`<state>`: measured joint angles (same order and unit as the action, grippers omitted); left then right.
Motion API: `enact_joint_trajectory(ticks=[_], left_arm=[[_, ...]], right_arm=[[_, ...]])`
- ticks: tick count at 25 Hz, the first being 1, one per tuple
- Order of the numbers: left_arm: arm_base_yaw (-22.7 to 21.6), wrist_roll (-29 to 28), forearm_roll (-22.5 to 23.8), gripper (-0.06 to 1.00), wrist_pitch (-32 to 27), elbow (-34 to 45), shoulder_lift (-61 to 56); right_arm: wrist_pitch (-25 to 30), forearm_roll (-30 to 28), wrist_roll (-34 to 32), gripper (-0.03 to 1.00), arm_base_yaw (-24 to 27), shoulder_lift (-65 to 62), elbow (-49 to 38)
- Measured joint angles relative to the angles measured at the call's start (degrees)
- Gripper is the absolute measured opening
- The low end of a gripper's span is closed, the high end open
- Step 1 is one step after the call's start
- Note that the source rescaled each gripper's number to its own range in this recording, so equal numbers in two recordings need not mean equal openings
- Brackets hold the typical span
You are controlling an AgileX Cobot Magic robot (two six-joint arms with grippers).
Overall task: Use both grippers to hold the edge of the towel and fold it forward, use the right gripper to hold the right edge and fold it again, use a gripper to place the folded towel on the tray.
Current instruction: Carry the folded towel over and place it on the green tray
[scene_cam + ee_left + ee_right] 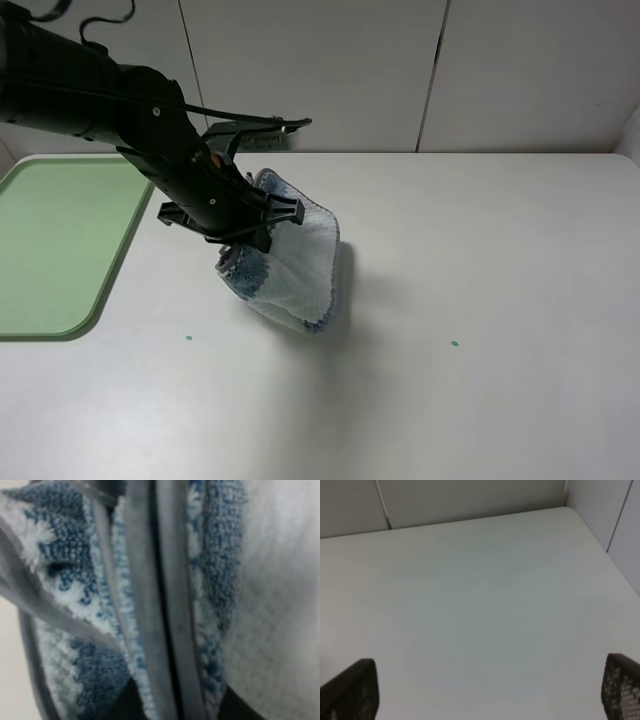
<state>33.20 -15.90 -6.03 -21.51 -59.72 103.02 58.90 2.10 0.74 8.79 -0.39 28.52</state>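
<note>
The folded blue-and-white striped towel point(300, 265) hangs bunched in the air just above the middle of the table, right of the tray. My left gripper point(262, 238) reaches in from the upper left and is shut on the towel's upper left part. In the left wrist view the towel point(75, 560) fills the frame at close range, with stacked layers of its grey hem point(170, 610) running through the middle. The light-green tray point(60, 240) lies flat at the table's left edge, with nothing on it. My right gripper point(490, 690) is open over bare table; it is out of the high view.
The white table point(480, 300) stretches right of and in front of the towel, with two small green dots point(455, 344) on it. Pale wall panels point(330, 70) stand along the far edge. The right wrist view shows the table's far corner point(570, 515).
</note>
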Motion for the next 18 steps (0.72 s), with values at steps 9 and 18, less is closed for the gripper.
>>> enact_joint_trajectory(ticks=[9, 18], left_arm=[[-5.1, 0.0, 6.92, 0.12, -6.59, 0.0, -5.74], [-8.99, 2.99, 9.63, 0.12, -11.2, 0.0, -8.56]], right_arm=[[0.0, 0.0, 0.0, 1.0, 0.0, 0.0, 0.0], [0.0, 0.0, 0.0, 1.0, 0.0, 0.0, 0.0]])
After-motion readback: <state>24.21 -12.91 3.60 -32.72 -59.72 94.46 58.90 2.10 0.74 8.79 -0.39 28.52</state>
